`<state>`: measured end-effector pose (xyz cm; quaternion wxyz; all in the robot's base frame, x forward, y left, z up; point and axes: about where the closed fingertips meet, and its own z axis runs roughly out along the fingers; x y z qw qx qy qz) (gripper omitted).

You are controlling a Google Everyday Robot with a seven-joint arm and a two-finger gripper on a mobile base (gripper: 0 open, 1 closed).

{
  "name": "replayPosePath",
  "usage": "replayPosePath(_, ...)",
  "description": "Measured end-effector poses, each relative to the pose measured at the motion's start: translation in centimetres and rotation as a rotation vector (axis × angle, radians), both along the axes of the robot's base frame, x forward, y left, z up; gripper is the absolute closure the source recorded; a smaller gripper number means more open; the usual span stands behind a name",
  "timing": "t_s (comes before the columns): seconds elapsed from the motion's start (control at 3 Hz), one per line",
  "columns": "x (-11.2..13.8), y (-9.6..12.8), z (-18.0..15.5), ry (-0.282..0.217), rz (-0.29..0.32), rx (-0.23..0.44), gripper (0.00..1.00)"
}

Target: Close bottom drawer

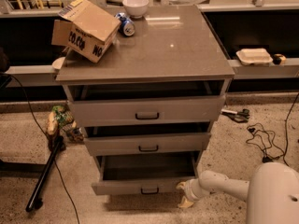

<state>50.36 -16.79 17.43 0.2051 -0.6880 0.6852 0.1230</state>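
The bottom drawer [145,186] is the lowest of three grey drawers in the cabinet [145,55]. It is pulled out the farthest, and its plain grey box is open to view. A small dark bar handle [149,190] sits at the centre of its front. My gripper [184,194] is at the end of the white arm [224,185] coming from the lower right. It is low, at the right end of the bottom drawer's front, close to or touching its corner.
The middle drawer [147,144] and top drawer [146,110] are each partly open. A cardboard box [86,29], a can [126,24] and a white bowl [136,6] stand on the cabinet top. A black pole [44,174] and cables [261,139] lie on the floor.
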Motion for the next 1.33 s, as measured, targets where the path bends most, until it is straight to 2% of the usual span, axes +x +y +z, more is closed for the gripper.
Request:
replayPosePath(0.33, 3.7, 1.1, -0.1, -0.061, 0.011, 0.022, 0.70)
replayPosePath(0.67, 4.9, 1.3, -0.5, -0.065, 0.001, 0.023, 0.57)
replayPosePath(1.33, 9.1, 1.4, -1.3, -0.089, -0.041, 0.020, 0.10)
